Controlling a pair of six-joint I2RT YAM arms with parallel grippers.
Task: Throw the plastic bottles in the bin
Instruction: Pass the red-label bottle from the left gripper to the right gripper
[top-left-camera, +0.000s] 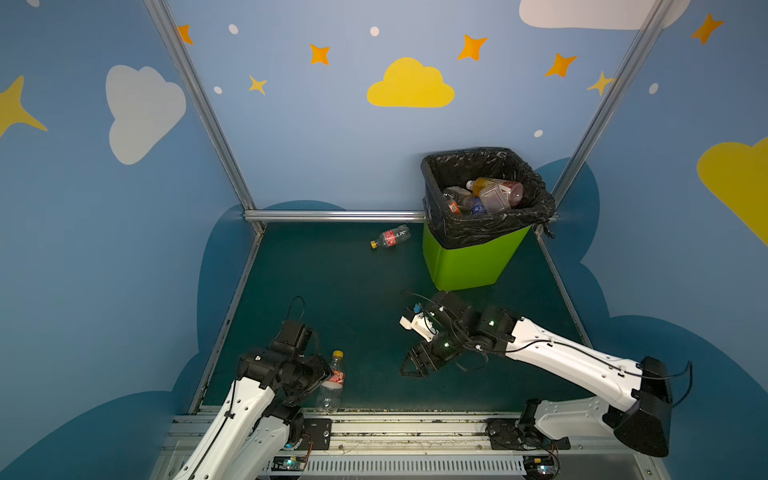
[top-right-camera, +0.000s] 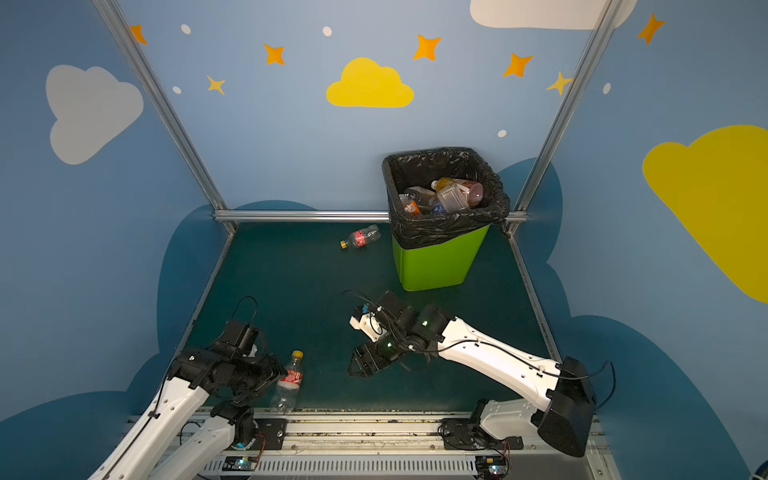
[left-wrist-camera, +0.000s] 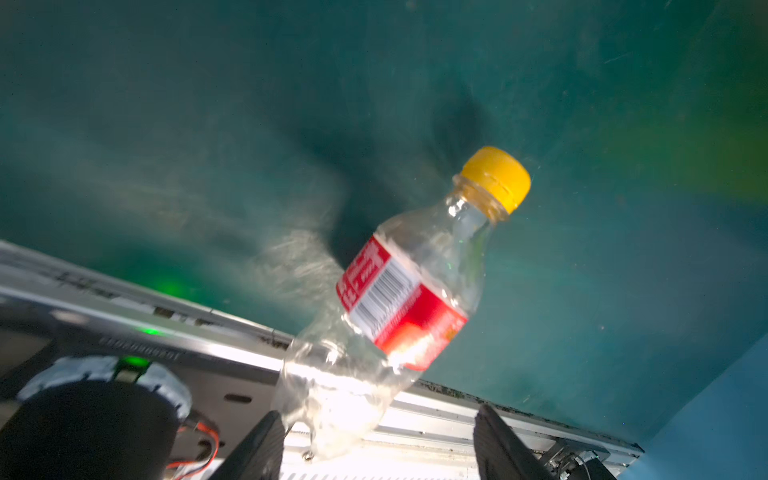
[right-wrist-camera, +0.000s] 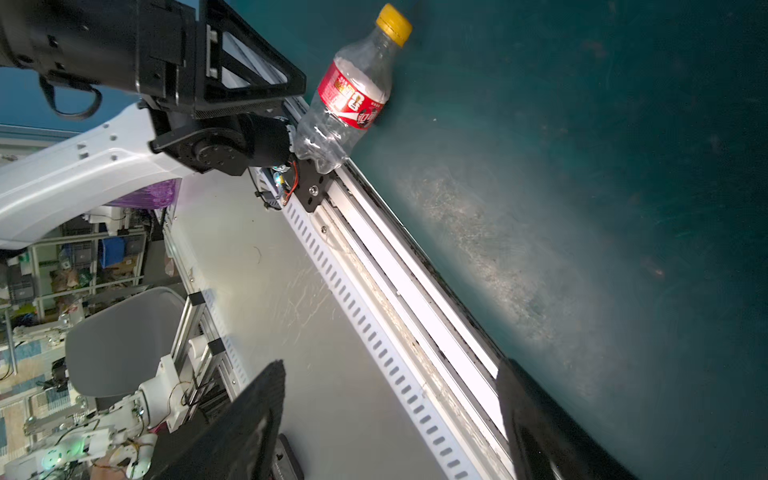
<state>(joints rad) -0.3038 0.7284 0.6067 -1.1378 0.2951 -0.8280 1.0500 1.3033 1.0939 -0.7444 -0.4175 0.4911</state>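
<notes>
Left wrist view: left jaws are standing open by the yellow-capped bottle (left-wrist-camera: 409, 291), not clamping it; right jaws are hanging open, empty, near the bin (top-left-camera: 469, 262).

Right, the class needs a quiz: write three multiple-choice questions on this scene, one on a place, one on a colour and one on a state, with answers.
1. Where does the bin stand?
A: near left corner. B: middle of the floor. C: far right corner.

2. What colour is the cap on the near bottle?
A: yellow. B: white. C: green.

3. How is the right claw?
A: shut on a bottle. B: open and empty. C: shut on the bag.

Answers:
1 C, it stands at the far right in both top views.
2 A, the left wrist view shows the yellow plainly.
3 B, its jaws stand apart with nothing between them.
</notes>
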